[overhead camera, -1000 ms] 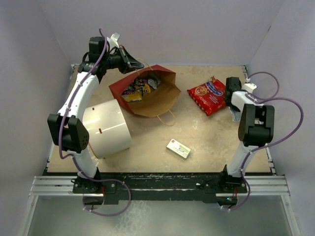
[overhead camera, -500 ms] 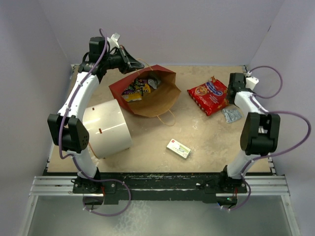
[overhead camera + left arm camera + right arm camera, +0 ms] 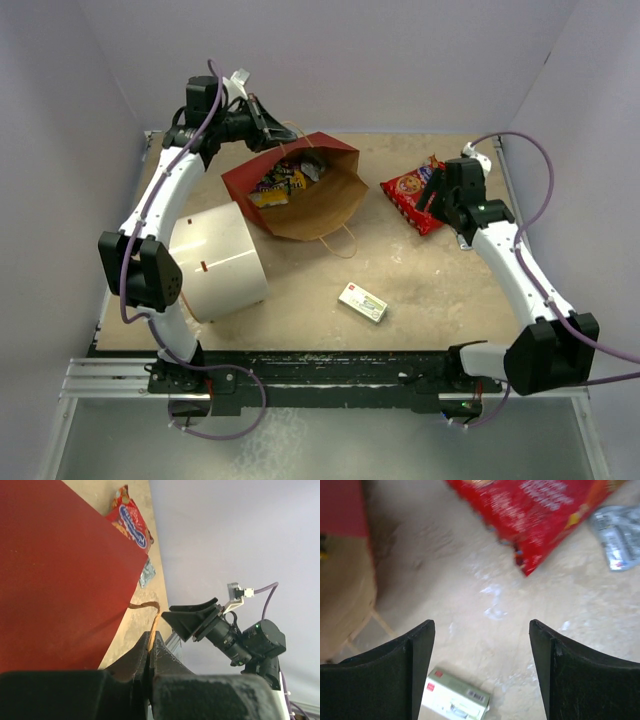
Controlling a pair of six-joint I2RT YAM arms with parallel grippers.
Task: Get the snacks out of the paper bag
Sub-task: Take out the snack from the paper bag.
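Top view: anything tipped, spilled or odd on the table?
The paper bag lies on its side at the back, mouth open, snacks inside. The white cylinder also lies on its side at left. A red cookie bag sits loose at right. No visible damage.

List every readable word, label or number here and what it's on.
None can be read.
Red cookie bag: white lettering on blue logo, blurred.
White-and-green box: barcode and print, too small.
Packets in the paper bag: print too small.
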